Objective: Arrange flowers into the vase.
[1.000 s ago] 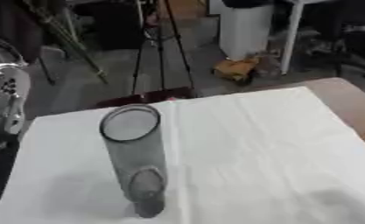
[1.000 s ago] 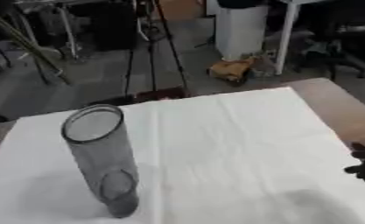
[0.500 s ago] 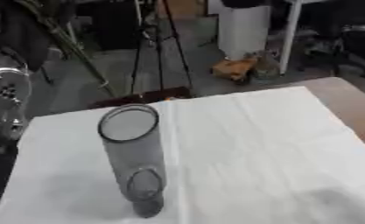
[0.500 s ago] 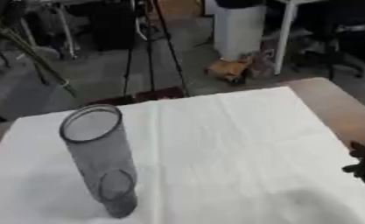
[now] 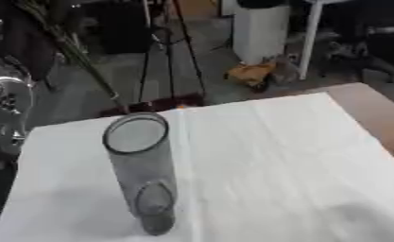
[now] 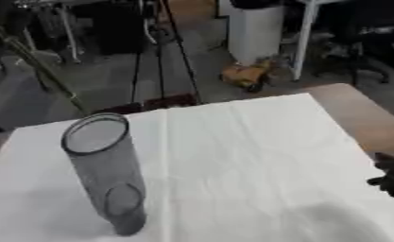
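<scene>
**Vase alone on the covered desk**

Vase (image 5: pixel 142 170) was seen standing upright on the near left part of the desk (image 6: pixel 365 123), a tall cylinder of dark, see-through glass with its round mouth open toward the camera. Its base rested on the white cloth (image 5: pixel 266 160) by which most of the desk was covered; bare brown wood was left showing along the right side and at the far left corner. Nothing could be made out inside the vase.

The right hand (image 6: pixel 391 178) was shown only as a small dark shape at the right edge in the right eye view, just over the cloth's border and well apart from the vase. Whether its fingers were released or clenched could not be told. A silver and black arm (image 5: pixel 3 113) was visible at the left edge in the left eye view, beside the desk, but the left hand itself was not seen.

A thin green stem (image 6: pixel 43 71) was seen slanting across the floor area beyond the far left corner of the desk, and a tripod (image 5: pixel 168 52) stood behind it.
</scene>
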Controlling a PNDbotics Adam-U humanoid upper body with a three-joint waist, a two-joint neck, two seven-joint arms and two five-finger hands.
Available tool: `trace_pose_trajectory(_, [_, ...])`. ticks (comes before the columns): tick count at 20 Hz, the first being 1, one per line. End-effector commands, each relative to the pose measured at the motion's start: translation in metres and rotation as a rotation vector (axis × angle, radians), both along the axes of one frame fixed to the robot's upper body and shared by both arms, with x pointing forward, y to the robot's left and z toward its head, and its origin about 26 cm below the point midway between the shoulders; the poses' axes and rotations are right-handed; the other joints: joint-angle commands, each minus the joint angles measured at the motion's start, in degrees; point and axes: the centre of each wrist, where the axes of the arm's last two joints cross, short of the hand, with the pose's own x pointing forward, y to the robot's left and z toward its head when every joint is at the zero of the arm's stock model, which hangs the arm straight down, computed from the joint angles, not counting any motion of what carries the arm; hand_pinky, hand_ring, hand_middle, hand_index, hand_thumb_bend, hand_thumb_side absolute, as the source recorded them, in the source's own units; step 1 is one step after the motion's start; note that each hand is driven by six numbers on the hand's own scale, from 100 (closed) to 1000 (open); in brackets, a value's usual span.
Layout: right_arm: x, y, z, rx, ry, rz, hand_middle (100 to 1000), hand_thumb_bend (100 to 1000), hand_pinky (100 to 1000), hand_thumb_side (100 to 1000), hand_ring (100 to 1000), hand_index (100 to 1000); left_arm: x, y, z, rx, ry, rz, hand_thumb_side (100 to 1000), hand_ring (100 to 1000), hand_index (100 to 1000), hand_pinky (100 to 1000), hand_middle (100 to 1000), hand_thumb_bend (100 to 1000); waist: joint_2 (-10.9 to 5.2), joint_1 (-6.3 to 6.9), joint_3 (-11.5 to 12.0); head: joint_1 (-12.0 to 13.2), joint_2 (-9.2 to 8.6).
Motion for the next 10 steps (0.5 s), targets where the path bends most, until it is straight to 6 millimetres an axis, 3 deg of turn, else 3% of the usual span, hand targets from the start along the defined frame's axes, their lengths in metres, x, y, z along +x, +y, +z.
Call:
trace_pose_trajectory(1, [0.0007, -0.0046, 0.0126, -0.023, -0.032, -0.006, 389, 469, 661, 559, 965, 707, -0.0028, 0.0027, 0.0063, 0.026, -0.014, 0.007, 747, 100, 133, 100, 100, 474, -1.54, -0.94, 0.1, -0.2, 0.39])
trace_pose_trajectory(10, [0.0008, -0.0046, 0.0126, -0.023, -0.032, -0.005, 389, 469, 660, 558, 966, 707, 0.0000, 0.0008, 0.0018, 0.062, 0.019, 0.000, 773, 100, 133, 100, 100, 456, -1.48, -0.93, 0.0, -0.3, 0.45])
